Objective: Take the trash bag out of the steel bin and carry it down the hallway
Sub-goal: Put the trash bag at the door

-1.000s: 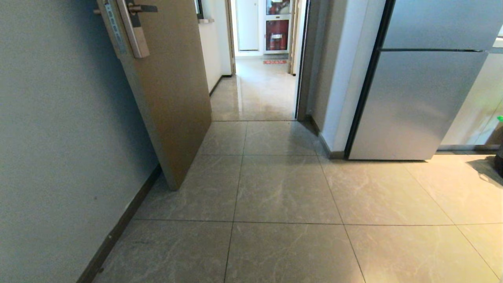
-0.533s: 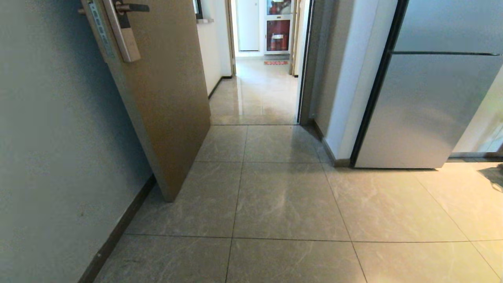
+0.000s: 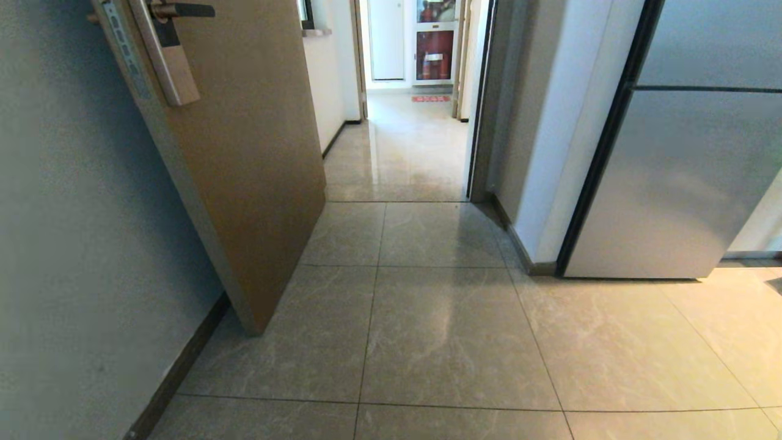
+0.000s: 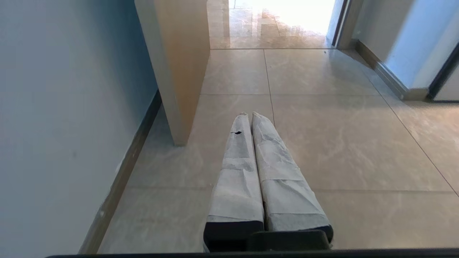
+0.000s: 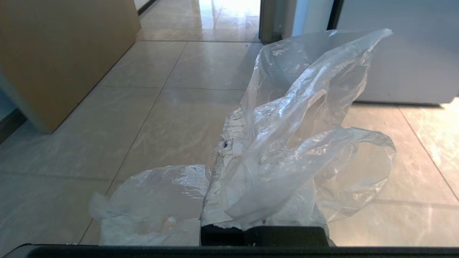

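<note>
Ahead of both tools the hallway (image 3: 403, 146) runs on past an open door (image 3: 244, 165) on the left and a fridge (image 3: 684, 183) on the right. The right tool (image 5: 233, 143) is clamped on the trash bag (image 5: 297, 136), which billows over it. The left tool (image 4: 249, 115), fingers together, holds nothing.

Marbled grey-beige floor tiles (image 3: 452, 330), open wooden door (image 3: 244, 159) left, steel fridge (image 3: 684, 183) right.
</note>
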### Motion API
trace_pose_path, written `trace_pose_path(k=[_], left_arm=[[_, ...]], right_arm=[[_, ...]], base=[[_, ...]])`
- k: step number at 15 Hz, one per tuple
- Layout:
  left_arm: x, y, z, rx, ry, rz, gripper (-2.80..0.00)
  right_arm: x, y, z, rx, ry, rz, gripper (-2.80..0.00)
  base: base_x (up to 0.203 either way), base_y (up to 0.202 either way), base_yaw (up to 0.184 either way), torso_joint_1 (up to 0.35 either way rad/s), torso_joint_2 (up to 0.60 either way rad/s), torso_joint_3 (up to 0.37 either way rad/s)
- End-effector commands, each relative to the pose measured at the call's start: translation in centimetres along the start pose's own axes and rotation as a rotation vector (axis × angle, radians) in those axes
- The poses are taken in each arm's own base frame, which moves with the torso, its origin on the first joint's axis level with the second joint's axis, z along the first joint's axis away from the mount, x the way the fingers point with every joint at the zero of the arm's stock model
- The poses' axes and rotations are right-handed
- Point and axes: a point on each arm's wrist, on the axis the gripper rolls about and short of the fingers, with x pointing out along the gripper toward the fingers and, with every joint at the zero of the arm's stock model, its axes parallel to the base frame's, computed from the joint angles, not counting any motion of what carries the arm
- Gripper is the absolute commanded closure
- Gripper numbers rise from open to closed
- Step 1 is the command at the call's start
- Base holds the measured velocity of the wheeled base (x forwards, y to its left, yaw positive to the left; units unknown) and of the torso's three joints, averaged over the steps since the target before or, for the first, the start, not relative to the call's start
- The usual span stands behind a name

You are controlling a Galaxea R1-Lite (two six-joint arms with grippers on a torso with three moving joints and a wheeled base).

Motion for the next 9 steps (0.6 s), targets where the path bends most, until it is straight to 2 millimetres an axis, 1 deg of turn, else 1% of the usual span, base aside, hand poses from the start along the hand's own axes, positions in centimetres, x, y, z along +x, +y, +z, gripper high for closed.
trace_pose_path(k=[1,9], left_arm=[[0.0,0.0,0.0,-0.001,0.001,0.0,0.0],[0.0,0.0,0.0,-0.001,0.001,0.0,0.0]], right_arm=[[0.01,0.0,0.01,-0.001,0.001,0.001,0.0],[0.01,0.0,0.01,-0.001,0.001,0.001,0.0]], base=[[0.197,0.0,0.002,0.002,0.0,0.002],[0.193,0.0,0.001,0.004,0.0,0.003]])
